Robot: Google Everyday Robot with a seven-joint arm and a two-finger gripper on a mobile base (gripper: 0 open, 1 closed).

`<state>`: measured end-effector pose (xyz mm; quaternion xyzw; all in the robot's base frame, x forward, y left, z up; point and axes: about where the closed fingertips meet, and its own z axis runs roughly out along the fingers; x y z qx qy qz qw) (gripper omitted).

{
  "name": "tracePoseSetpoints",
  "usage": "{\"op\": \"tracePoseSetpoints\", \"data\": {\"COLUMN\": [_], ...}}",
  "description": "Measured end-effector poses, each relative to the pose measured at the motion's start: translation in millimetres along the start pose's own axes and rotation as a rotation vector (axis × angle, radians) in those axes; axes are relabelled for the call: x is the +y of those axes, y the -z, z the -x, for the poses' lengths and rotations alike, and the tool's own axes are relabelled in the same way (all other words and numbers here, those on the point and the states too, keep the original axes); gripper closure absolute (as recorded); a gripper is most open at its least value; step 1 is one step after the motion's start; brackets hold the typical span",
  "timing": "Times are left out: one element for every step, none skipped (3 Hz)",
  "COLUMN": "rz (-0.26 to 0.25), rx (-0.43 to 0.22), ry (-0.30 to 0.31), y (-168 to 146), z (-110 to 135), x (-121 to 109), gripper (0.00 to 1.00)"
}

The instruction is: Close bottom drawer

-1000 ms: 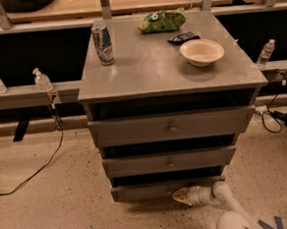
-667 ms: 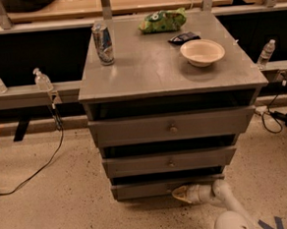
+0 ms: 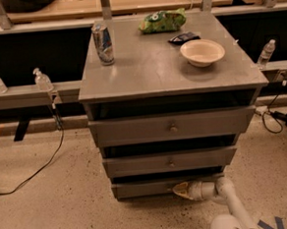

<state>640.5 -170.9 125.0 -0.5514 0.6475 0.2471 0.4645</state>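
Note:
The bottom drawer (image 3: 143,188) is the slim grey front lowest on the grey cabinet (image 3: 170,70). A dark gap shows above it. My gripper (image 3: 181,190) comes in from the lower right on a white arm (image 3: 228,199). Its tan tip rests against the middle of the bottom drawer front, where the knob is hidden. The middle drawer (image 3: 169,161) and the top drawer (image 3: 171,127) sit above, each with a small round knob.
On the cabinet top stand a can (image 3: 102,43), a green bag (image 3: 162,20), a dark packet (image 3: 184,37) and a white bowl (image 3: 202,52). Small bottles (image 3: 42,80) sit on a side ledge. Cables (image 3: 34,168) lie on the speckled floor.
The gripper stays pressed at the bottom drawer front. The drawer front shows no clear movement, but the arm and gripper have risen slightly.

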Motion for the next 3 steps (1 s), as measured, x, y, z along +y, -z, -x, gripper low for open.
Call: {"op": "tracePoseSetpoints", "data": {"rz": [-0.017,-0.042,-0.153], "rx": [-0.168,-0.308,-0.376], "ry": [-0.007,-0.014,-0.118], "y": [13,36,82], "z": [14,17,0], "x": [25,58,75], "gripper": [1.00,1.00,1.00]}}
